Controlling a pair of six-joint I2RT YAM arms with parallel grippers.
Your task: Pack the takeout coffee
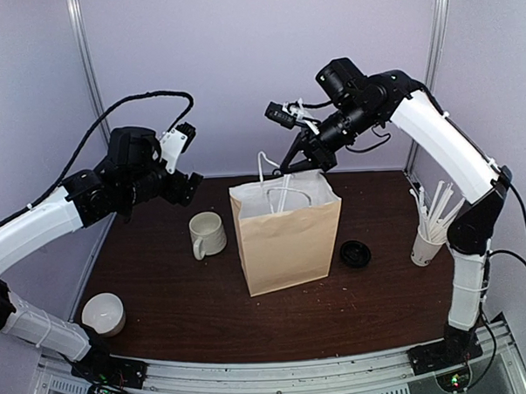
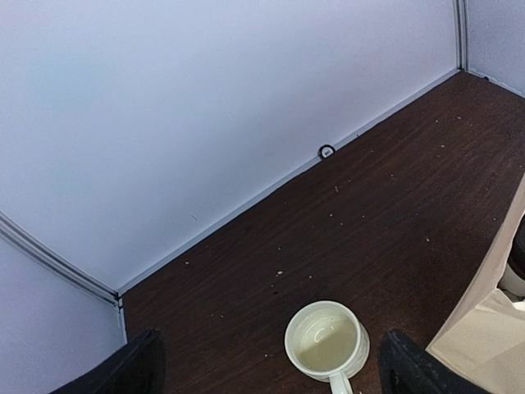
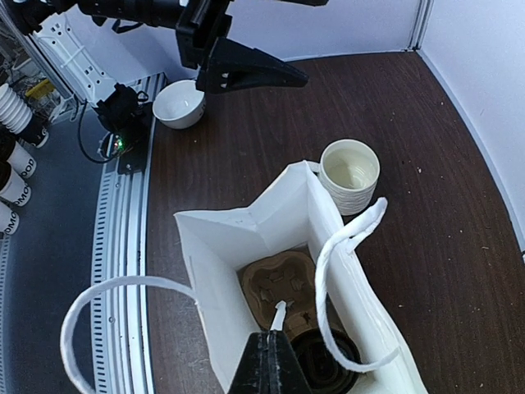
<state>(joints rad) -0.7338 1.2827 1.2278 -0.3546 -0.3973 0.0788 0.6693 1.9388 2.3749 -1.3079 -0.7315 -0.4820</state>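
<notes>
A brown paper bag (image 1: 287,240) with white handles stands open mid-table. Inside the bag (image 3: 238,238), the black lid of the takeout coffee (image 3: 324,365) shows beside a cardboard cup carrier (image 3: 283,283); the cup's white body is hidden. My right gripper (image 1: 290,165) hangs over the bag's mouth. Seen from its wrist, that gripper (image 3: 273,341) is shut on a white straw (image 3: 279,316) whose tip points down into the bag. My left gripper (image 1: 190,161) is open and empty, raised at the back left above a cream mug (image 2: 326,341); its fingers (image 2: 131,369) stand wide apart.
The cream mug (image 1: 207,233) sits just left of the bag. A loose black lid (image 1: 354,253) lies right of the bag, with a white cup of straws (image 1: 426,242) beyond it. A white bowl (image 1: 103,313) rests at the front left. Walls close the back and sides.
</notes>
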